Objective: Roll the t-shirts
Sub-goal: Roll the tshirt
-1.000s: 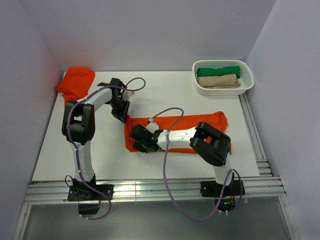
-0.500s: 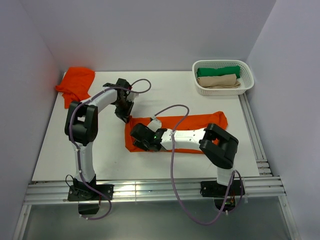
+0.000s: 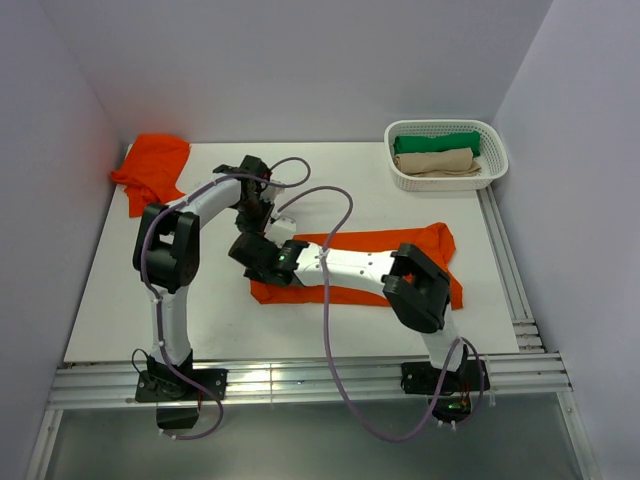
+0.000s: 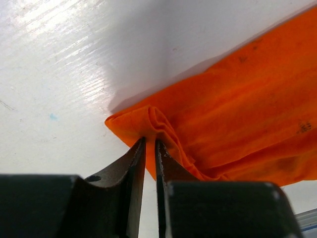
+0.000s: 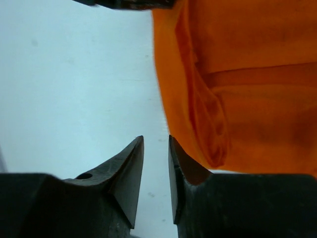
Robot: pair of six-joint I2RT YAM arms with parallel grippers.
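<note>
One orange t-shirt (image 3: 380,268) lies folded into a long strip across the table's middle. A second orange t-shirt (image 3: 152,165) lies bunched at the far left corner. My left gripper (image 3: 262,224) is at the strip's far left corner; in the left wrist view its jaws (image 4: 150,141) are shut on a fold of that shirt (image 4: 237,99). My right gripper (image 3: 250,250) is at the strip's left edge. In the right wrist view it (image 5: 156,139) stands a narrow gap open and empty over bare table, with the shirt's edge (image 5: 247,89) just to its right.
A white mesh basket (image 3: 440,184) at the far right holds a green cloth (image 3: 435,142) and a beige cloth (image 3: 435,162). Walls close in the left, back and right. A metal rail (image 3: 300,385) runs along the near edge.
My right gripper has moved from on top of the shirt's left end to its left edge, farther back. My left gripper has shifted right to the shirt's far left corner.
</note>
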